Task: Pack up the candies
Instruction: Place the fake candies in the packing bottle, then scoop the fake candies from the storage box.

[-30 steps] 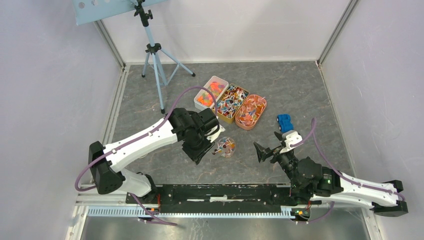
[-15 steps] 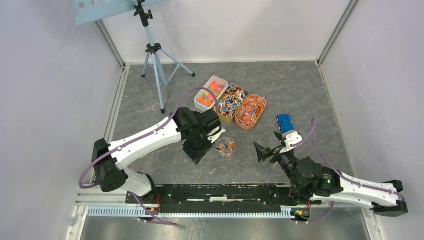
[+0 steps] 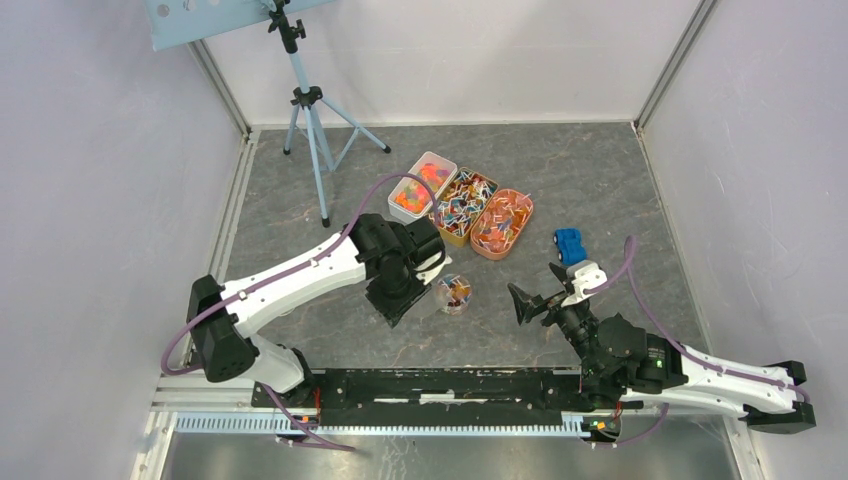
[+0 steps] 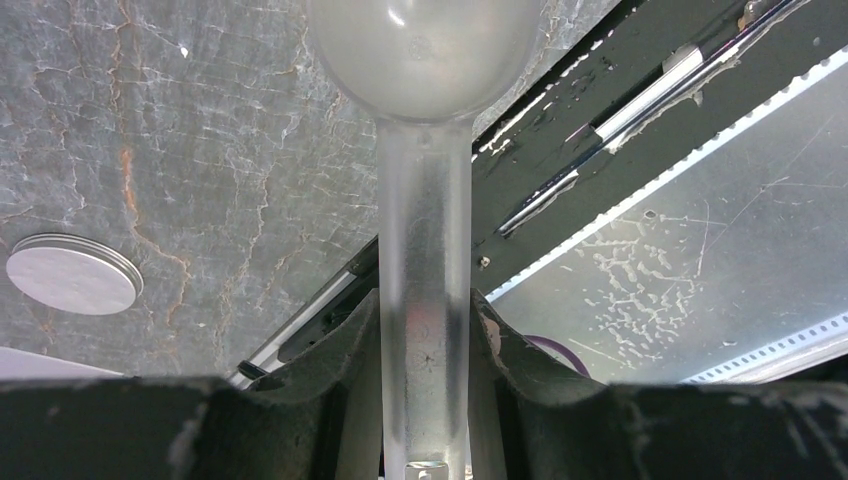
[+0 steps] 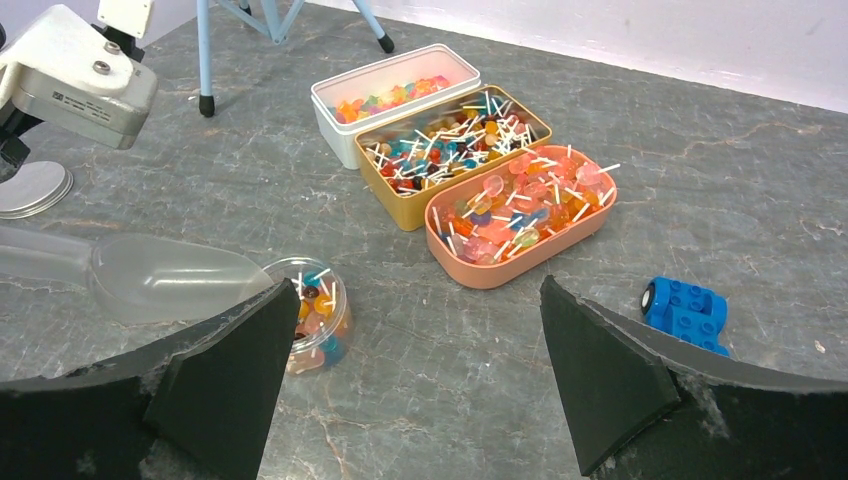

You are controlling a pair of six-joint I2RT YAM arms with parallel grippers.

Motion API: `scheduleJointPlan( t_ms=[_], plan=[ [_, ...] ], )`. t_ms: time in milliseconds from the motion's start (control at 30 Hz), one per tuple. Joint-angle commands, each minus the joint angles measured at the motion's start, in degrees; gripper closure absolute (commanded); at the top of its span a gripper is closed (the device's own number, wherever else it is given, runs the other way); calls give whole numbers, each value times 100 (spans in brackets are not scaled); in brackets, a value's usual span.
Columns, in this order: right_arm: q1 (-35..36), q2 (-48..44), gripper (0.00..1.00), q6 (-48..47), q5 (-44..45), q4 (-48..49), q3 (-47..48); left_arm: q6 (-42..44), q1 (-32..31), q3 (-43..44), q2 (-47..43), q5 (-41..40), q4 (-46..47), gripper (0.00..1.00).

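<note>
The candies fill three open boxes at the back: a white box [image 3: 422, 185], a gold box [image 3: 460, 207] and a salmon box [image 3: 501, 223]. More candies lie in a small clear cup [image 3: 455, 293] [image 5: 315, 310]. My left gripper [image 3: 405, 290] [image 4: 425, 300] is shut on the handle of a translucent plastic scoop [image 4: 425, 50]. The scoop's bowl [image 5: 160, 280] hangs at the cup's left rim, and no candy shows inside it. My right gripper [image 3: 540, 287] [image 5: 418, 300] stands open to the right of the cup, holding nothing.
A small blue toy car [image 3: 569, 243] [image 5: 685, 312] sits right of the salmon box. A round grey lid [image 4: 72, 273] [image 5: 30, 188] lies on the table left of the cup. A blue tripod [image 3: 310, 120] stands at the back left.
My left gripper has shifted slightly to the right with the scoop, closer to the cup. The right arm has not moved.
</note>
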Motion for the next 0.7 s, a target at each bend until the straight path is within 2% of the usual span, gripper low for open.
scheduleJointPlan(
  t_ms=[0, 167, 267, 433, 567, 667],
  plan=[
    [28, -63, 2, 7, 88, 182, -11, -193, -34, 237, -25, -120, -73, 98],
    [23, -60, 2, 24, 68, 231, -46, -226, -32, 321, -111, -335, -67, 98],
    [29, -30, 2, 18, 4, 305, -73, -270, -25, 450, -209, -733, -35, 98],
    [28, 107, 2, -35, -174, 478, -154, -168, 24, 532, -420, -1048, 330, 98],
    [28, 183, 2, -124, -217, 721, -289, 34, 345, 833, -173, -1237, 447, 98],
    [32, 231, 2, -301, -385, 1060, -396, 241, 717, 1208, 77, -1023, 611, 98]
  ],
)
